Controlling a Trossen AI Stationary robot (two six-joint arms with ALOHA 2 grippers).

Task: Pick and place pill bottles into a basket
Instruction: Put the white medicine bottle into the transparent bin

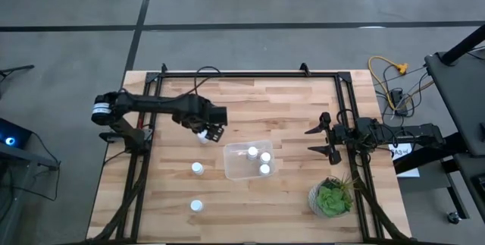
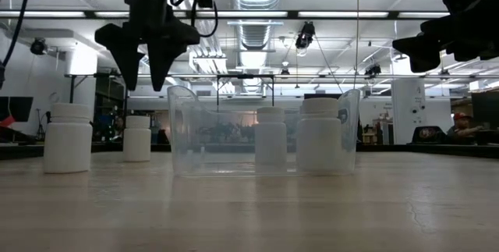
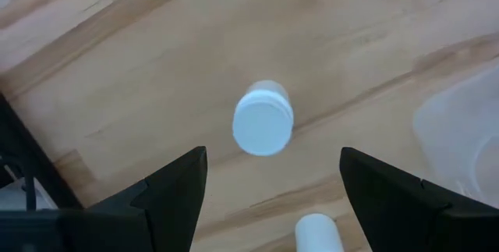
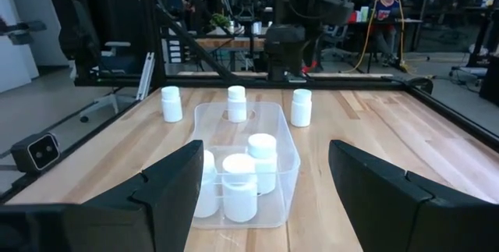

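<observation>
No writing is legible on the white pill bottles. Three stand inside the clear basket (image 1: pixel 247 161) at the wooden worktop's (image 1: pixel 250 97) centre; two more stand beside it. The left gripper (image 1: pixel 208 133), fingers spread and empty, hovers directly above a sixth bottle (image 3: pixel 263 119). The right gripper (image 1: pixel 322 139) waits open near a potted plant (image 1: pixel 331 198).

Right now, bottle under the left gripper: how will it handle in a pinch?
Pill bottle looks rigid, so a squeeze should hold. Smooth round sides may slip or twist. It stands upright under the open left gripper; an off-centre touch could tip and roll it.
</observation>
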